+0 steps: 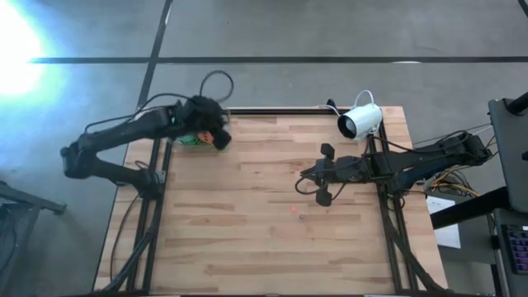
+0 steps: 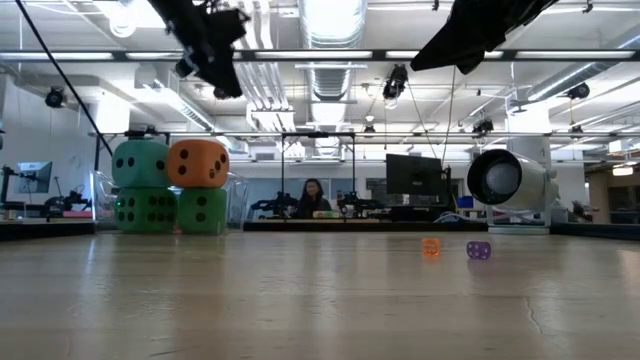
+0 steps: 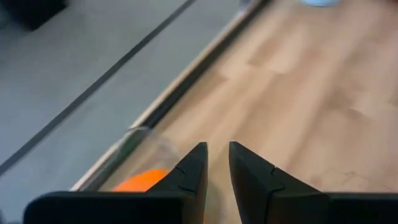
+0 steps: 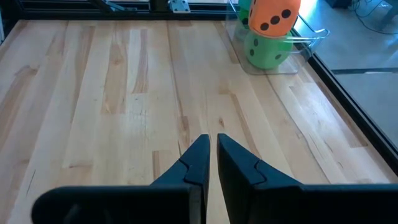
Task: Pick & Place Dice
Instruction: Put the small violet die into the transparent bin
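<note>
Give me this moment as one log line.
dice: stacked two-by-two in clear container, far left corner | left gripper: above stack, nearly closed, empty | right gripper: mid-table, shut, empty

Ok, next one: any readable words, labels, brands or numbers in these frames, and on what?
None readable.
The dice carry only pips: orange die, teal die, two green dice.
The white camera shows no legible marking.
The background monitors are too small to read.

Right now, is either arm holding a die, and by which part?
Nothing is held. The left gripper hangs above the stacked dice, jaws narrow with only a bare gap between. The right gripper waits mid-table, shut and empty.
</note>
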